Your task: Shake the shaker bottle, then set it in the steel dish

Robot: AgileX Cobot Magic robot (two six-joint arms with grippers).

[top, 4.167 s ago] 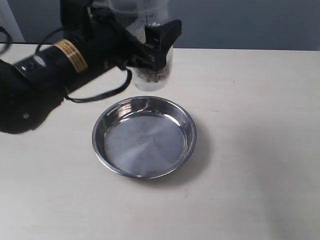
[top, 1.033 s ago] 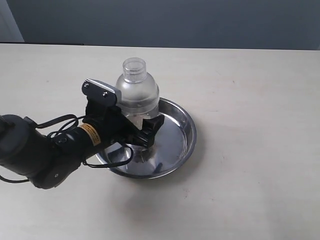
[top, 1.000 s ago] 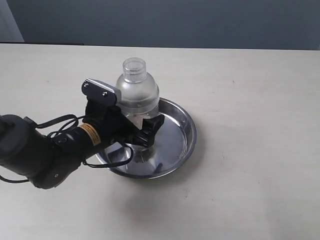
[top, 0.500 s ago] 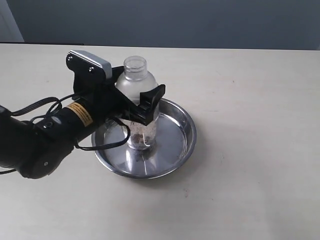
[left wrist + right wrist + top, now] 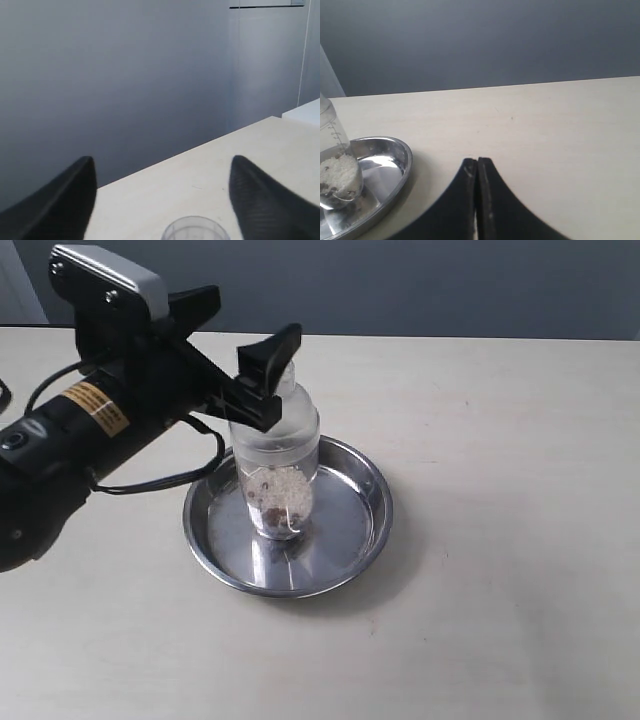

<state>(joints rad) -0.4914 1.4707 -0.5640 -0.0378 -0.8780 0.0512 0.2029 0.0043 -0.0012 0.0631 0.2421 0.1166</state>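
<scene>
The clear shaker bottle (image 5: 277,475) stands upright inside the steel dish (image 5: 355,530), with white and brown granules at its bottom. My left gripper (image 5: 245,325) is open and raised above the bottle, its fingers spread to either side of the cap and touching nothing. The left wrist view shows only the cap's rim (image 5: 195,229) low between the two black fingertips (image 5: 252,190). In the right wrist view the bottle (image 5: 335,165) and the dish (image 5: 385,170) lie off to one side, and my right gripper (image 5: 477,161) is shut with nothing in it.
The pale table (image 5: 500,440) stretches round the dish, with a dark grey wall (image 5: 450,285) behind its far edge. My left arm (image 5: 70,440) with its cables hangs over the table beside the dish.
My left gripper has let go of the bottle and moved back from it. The bottle now stands by itself in the dish, where it was held upright a second ago.
</scene>
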